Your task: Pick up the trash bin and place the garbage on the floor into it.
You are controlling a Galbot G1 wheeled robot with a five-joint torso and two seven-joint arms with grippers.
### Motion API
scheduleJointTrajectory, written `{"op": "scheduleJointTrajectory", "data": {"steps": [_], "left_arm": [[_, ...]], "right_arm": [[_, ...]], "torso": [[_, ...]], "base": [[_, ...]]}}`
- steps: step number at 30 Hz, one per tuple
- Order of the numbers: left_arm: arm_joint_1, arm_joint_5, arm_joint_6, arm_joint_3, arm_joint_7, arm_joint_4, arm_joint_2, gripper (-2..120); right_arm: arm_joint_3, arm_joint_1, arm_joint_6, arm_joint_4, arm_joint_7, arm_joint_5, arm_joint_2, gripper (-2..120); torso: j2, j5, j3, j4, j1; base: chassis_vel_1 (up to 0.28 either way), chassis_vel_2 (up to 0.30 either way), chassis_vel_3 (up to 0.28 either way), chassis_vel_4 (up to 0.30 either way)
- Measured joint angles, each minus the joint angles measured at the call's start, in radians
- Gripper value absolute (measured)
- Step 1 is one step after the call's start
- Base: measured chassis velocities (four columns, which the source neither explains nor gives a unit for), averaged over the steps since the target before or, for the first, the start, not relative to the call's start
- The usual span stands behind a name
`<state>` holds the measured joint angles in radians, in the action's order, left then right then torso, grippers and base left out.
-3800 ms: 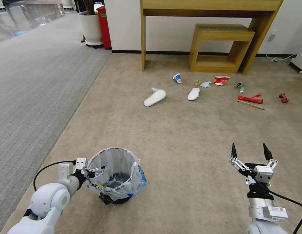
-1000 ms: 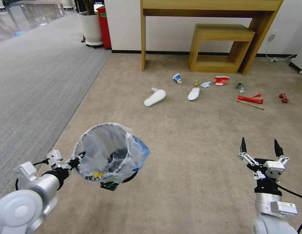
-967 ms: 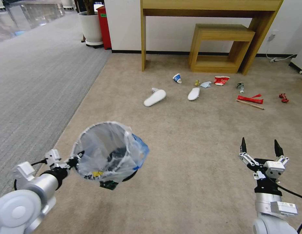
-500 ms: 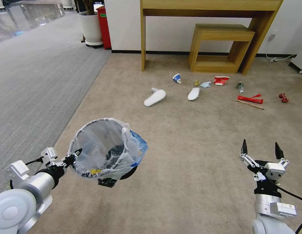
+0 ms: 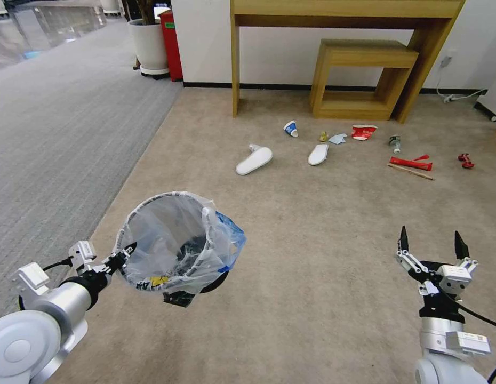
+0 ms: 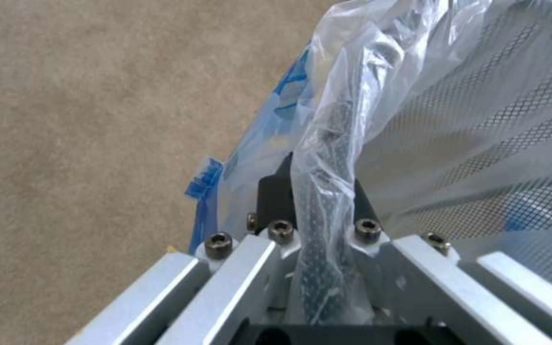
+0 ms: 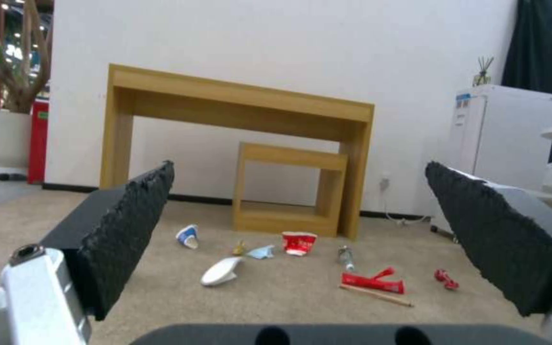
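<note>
Lifted off the floor since the earlier frame, the trash bin [image 5: 176, 242] hung near-left, its rim clenched by the left tool [image 5: 120, 257]. The right tool [image 5: 432, 246] waited released (near-right). Next: carrying it toward the far garbage [image 5: 410, 163].

A small round black mesh trash bin [image 5: 176, 250] wears a crinkly clear plastic bag [image 5: 168, 240] with a blue patch [image 5: 229, 229]. The carpeted floor [image 5: 312, 224] is beige beside a grey ribbed strip. On it lie white slippers [image 5: 254, 160], a blue-and-white paper cup [image 5: 291, 128], a red-and-white crushed bowl [image 5: 364, 132], a pale blue mask [image 5: 337, 138] and red wrappers [image 5: 411, 162]. The desk [image 5: 344, 32] is light wood.
</note>
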<state>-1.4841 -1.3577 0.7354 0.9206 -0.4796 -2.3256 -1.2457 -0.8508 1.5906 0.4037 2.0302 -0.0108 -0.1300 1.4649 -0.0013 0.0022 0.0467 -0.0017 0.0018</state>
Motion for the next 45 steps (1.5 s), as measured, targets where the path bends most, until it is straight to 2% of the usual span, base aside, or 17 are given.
{"op": "scheduleJointTrajectory", "data": {"steps": [8, 36, 45], "left_arm": [[-0.003, 0.003, 0.0, 0.002, 0.0, -0.018, -0.005, 1], [0.0, 0.011, 0.0, 0.027, 0.002, 0.006, 0.015, 1], [-0.006, 0.07, 0.0, 0.046, 0.001, 0.007, 0.026, 1]], "right_arm": [[0.001, 0.001, 0.005, 0.0, 0.002, 0.0, -0.003, 100], [-0.001, 0.003, 0.014, 0.004, 0.006, -0.001, -0.004, 100], [-0.001, 0.004, 0.016, 0.012, 0.007, -0.001, -0.006, 100]], "torso": [[0.0, -0.0001, 0.0, -0.0001, 0.0], [0.0, 0.0, 0.0, -0.0002, 0.0], [0.0, 0.0001, 0.0, 0.0, 0.0]], "base": [[-0.131, 0.109, 0.11, -0.113], [-0.141, 0.151, 0.143, -0.147], [-0.175, 0.173, 0.18, -0.169]]}}
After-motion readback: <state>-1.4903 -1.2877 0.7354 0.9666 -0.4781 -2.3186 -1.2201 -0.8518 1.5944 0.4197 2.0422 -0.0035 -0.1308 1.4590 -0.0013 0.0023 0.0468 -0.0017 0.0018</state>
